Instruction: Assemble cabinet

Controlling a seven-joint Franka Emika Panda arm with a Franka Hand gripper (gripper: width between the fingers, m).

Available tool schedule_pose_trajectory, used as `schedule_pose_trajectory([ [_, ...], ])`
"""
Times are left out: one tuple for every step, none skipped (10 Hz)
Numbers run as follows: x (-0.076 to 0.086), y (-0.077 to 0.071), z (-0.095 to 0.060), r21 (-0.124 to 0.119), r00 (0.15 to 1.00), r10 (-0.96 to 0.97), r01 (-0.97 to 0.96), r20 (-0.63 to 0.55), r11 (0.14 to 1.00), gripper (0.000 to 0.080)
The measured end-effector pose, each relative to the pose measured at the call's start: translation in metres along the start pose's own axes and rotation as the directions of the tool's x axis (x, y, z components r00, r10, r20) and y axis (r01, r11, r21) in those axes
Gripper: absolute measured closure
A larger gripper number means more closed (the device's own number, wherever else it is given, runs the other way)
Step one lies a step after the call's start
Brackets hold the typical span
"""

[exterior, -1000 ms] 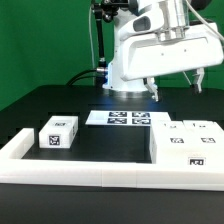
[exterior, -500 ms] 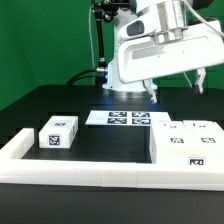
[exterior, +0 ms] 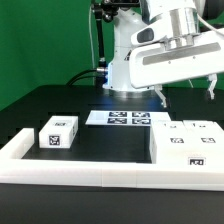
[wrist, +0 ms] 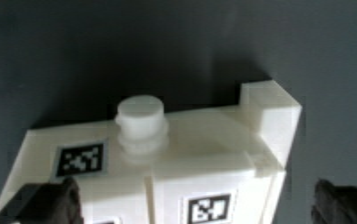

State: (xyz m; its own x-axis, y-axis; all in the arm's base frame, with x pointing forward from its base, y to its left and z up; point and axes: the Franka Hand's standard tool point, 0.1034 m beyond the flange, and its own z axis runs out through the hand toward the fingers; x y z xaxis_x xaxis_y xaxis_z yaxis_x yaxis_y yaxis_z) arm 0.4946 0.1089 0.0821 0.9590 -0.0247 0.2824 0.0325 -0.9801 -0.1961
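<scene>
Two white cabinet pieces sat by the bench's [exterior: 30, 108] near edge, behind the rail [exterior: 100, 172]: small block [exterior: 58, 132] at the exterior view's left, big block [exterior: 185, 148] at its right. Likely light, stiff, slick plastic; best gripped across flat sides, not the peg [wrist: 139, 120]. Jaws hung above the big block, wide apart, holding and touching nothing.

This is a robotics lab, set up as a test rig. A plain green backdrop [exterior: 40, 40] stands behind a matte black worktop [exterior: 70, 100]. A white robot arm [exterior: 135, 65] is mounted at the worktop's far edge, with dark cables [exterior: 99, 45] running up behind it. The marker board [exterior: 128, 118] lies flat near the arm's base. The white cabinet parts [exterior: 185, 150] carry square black-and-white tags, and a low white rail [exterior: 100, 173] borders the near side.
</scene>
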Motion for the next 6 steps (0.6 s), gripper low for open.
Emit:
schedule_pose_trajectory([
  [-0.001,0.001,0.001,0.000,1.000,0.001,-0.001,0.002,1.000,0.0150],
  [-0.002,0.001,0.002,0.000,1.000,0.001,-0.001,0.005,1.000,0.0150],
  [-0.008,-0.001,0.005,-0.003,1.000,0.000,0.000,0.029,1.000,0.0150],
  [-0.011,0.002,0.007,-0.015,0.999,-0.006,0.007,0.036,1.000,0.0150],
  [-0.012,0.006,0.008,-0.026,0.999,-0.008,0.009,0.036,1.000,0.0150],
  [-0.009,0.006,0.007,-0.034,1.000,-0.018,0.018,0.000,0.999,0.0150],
])
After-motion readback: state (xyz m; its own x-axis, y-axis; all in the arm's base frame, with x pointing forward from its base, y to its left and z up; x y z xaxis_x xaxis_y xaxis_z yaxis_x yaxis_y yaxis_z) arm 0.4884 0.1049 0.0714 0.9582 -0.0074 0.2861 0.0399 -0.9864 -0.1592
